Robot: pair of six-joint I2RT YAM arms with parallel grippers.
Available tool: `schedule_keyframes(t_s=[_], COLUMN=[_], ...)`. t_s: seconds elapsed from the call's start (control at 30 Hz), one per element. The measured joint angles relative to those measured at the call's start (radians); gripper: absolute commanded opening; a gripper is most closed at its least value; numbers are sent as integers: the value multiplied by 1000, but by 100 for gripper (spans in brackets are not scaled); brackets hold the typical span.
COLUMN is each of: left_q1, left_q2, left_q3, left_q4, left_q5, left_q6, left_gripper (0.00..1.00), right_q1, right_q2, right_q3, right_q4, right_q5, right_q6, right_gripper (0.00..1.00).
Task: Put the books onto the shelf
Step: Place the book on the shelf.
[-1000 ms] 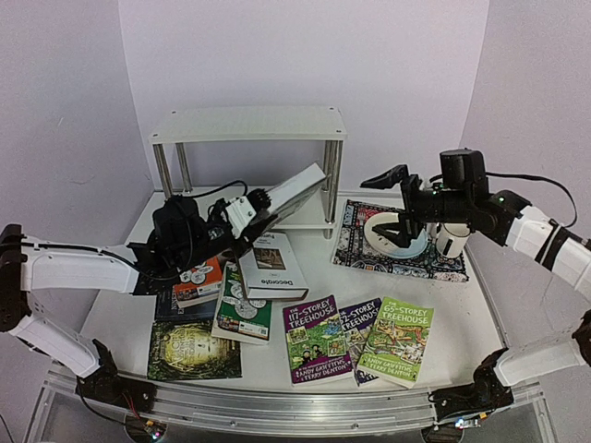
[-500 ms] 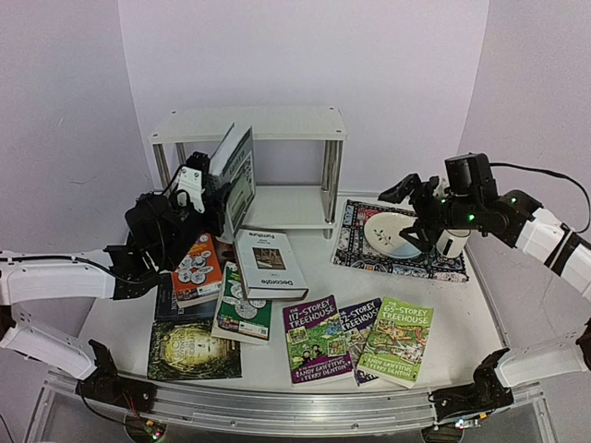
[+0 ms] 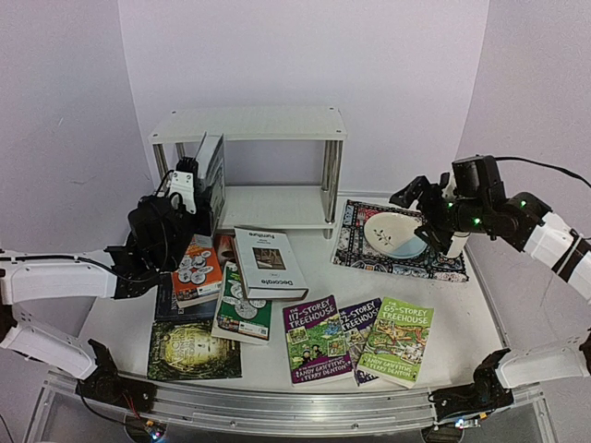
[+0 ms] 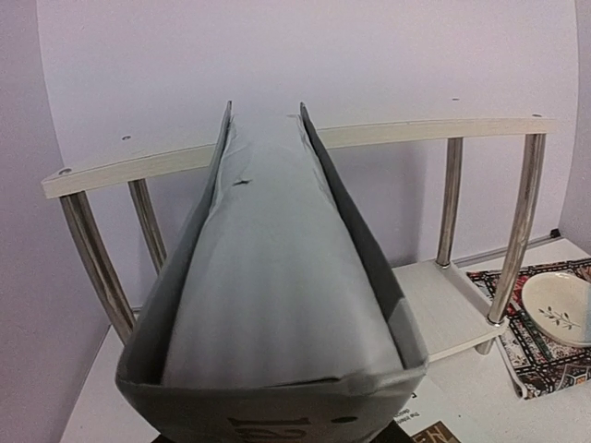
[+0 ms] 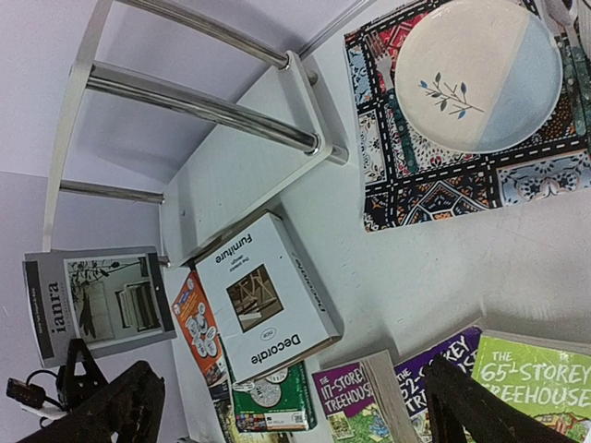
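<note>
Grey book (image 3: 214, 175) at shelf (image 3: 247, 123)
Left jaws clamp it upright at shelf's left end; right jaws wide.

The top external camera looks down from above and behind the arm bases toward the back wall, covering the whole table (image 3: 480, 305). The left wrist camera sits close behind a grey hardback (image 4: 277, 277), facing the shelf (image 4: 416, 134) about level. The right wrist camera looks steeply down from high up. All three views share the shelf and the plate (image 5: 476, 74).
</note>
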Motion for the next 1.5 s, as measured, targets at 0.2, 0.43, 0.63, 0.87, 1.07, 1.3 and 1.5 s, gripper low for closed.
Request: schedule_keyframes(t_s=[0.2, 0.43, 0.63, 0.87, 1.07, 1.3, 1.5], left_q1=[133, 166, 191, 229, 248, 258, 295], left_q2=[10, 102, 167, 177, 177, 177, 177], left_q3=[-35, -35, -7, 16, 40, 67, 85], left_q4=[-2, -2, -9, -22, -40, -45, -45], left_q5=[58, 88, 88, 110, 137, 142, 153], left_q6=[-44, -57, -65, -92, -110, -108, -109], left_gripper=[15, 14, 12, 12, 11, 11, 10], right_q1=[0, 0, 0, 0, 0, 0, 0], right_q2=[-29, -46, -50, -71, -75, -75, -75], right_q3=[-42, -118, -157, -166, -166, -166, -166], right_q4=[-8, -8, 0, 21, 29, 34, 41], right_q5=[77, 151, 162, 171, 178, 180, 183], right_q6=[-118, -267, -334, -378, -397, -411, -417], right_gripper=[98, 98, 98, 98, 98, 98, 98])
